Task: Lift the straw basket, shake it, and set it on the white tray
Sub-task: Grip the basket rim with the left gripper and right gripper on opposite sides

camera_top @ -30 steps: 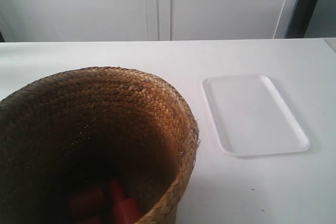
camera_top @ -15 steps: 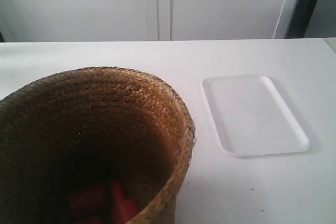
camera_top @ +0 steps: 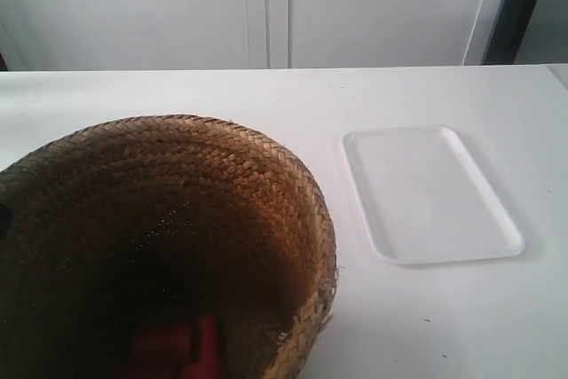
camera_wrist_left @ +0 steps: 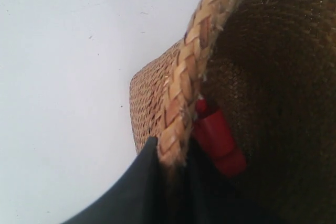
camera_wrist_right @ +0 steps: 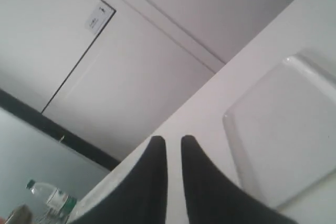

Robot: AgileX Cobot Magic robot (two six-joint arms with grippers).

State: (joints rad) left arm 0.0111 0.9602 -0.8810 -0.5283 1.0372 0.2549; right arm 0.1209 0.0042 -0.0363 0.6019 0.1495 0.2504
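Observation:
The straw basket (camera_top: pixel 222 184) fills the exterior view's lower left, large and close to the camera, with its dark inside showing. Red objects (camera_top: pixel 177 343) lie at its bottom. In the left wrist view my left gripper (camera_wrist_left: pixel 170 151) is shut on the basket's braided rim (camera_wrist_left: pixel 194 56), one black finger outside the wall and one inside, beside a red object (camera_wrist_left: pixel 218 137). The white tray (camera_top: pixel 430 193) lies flat on the table to the basket's right with nothing on it. My right gripper (camera_wrist_right: pixel 174 141) hovers near the tray (camera_wrist_right: pixel 289 124), fingers nearly together and holding nothing.
The white table (camera_top: pixel 399 95) stretches back to white cabinet doors (camera_top: pixel 266 6). A dark upright strip (camera_top: pixel 524 2) stands at the far right. A water bottle (camera_wrist_right: pixel 50 199) shows beyond the table edge in the right wrist view.
The basket has rocked: its right rim swung left, then back right and lower. The red objects inside are still near the bottom edge of the view. The tray has not moved.

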